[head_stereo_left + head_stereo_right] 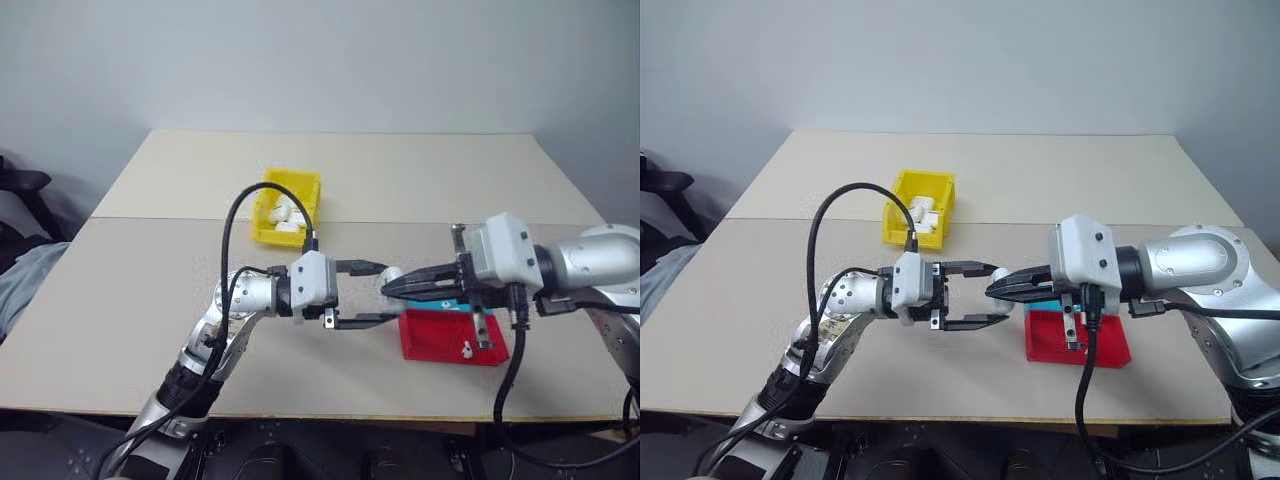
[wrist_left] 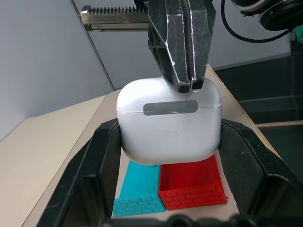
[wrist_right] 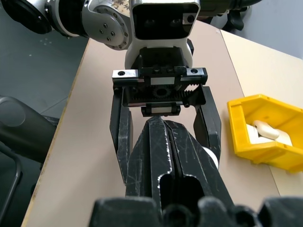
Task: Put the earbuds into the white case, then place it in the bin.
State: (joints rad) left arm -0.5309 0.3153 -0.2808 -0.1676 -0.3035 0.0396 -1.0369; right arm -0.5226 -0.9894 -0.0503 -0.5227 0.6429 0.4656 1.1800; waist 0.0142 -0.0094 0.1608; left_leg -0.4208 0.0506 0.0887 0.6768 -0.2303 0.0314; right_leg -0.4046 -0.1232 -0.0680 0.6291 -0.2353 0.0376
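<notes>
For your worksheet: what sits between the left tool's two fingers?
The white case, lid closed, with the shut right tool pressing on its top, seen in the left wrist view.

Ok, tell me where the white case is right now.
The white case is held above the table between the left tool's fingers, near the table's middle front, with the shut right tool pressing on its lid, just left of the red tray.
</notes>
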